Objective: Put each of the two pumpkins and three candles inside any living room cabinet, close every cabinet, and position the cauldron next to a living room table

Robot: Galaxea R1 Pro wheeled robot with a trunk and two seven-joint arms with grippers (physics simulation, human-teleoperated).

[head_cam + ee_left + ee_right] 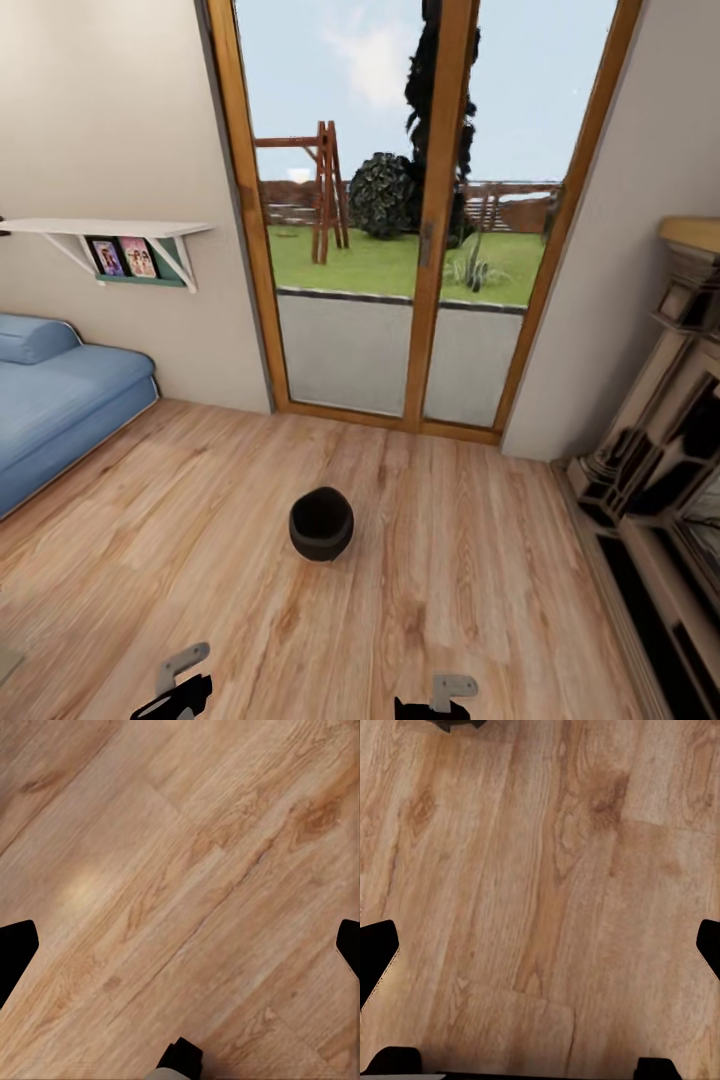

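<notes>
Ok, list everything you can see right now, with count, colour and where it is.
cauldron: one, black, upright on the floor, mid-room, ahead of both arms
sofa: one, blue, along the left wall
shelf: one, white, on the left wall above the sofa
photos: two, framed, under the shelf
glass doors: one pair, orange wood frame, straight ahead, garden beyond
fireplace: one, beige and black, at the right edge
floor: light brown wood planks
left gripper: black, at the bottom edge, open over bare floor
right gripper: black, at the bottom edge, open over bare floor
</notes>
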